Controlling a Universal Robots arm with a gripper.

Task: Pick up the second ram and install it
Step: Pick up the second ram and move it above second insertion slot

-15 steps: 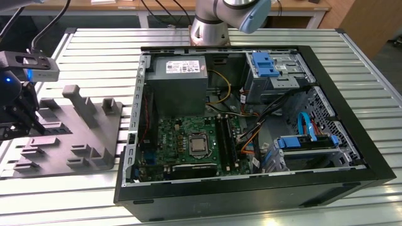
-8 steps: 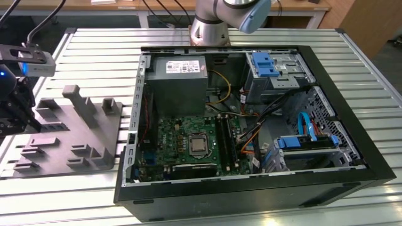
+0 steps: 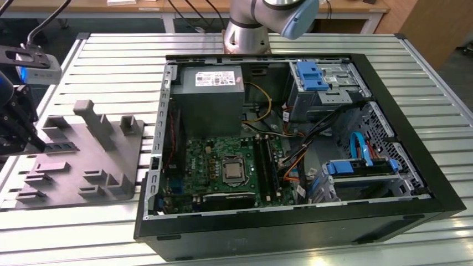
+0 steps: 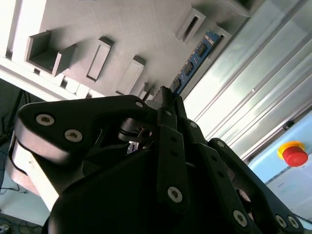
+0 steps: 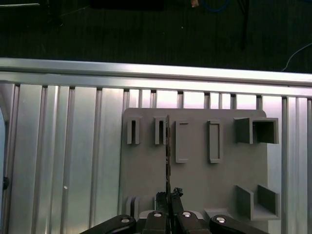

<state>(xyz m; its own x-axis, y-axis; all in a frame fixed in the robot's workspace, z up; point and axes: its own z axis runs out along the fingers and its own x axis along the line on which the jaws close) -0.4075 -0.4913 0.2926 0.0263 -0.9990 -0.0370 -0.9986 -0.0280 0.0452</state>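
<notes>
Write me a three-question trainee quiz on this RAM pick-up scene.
1. What colour is the board inside the computer case?
2. True or false: the second ram stands on edge in the gray fixture.
3. The gripper is: A over the board; B at the second ram's end; C inside the computer case.
Key: 1 green; 2 false; 3 B.

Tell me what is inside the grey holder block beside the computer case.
The second ram is held on edge above the grey holder block, its near end pinched in the claw.
</notes>
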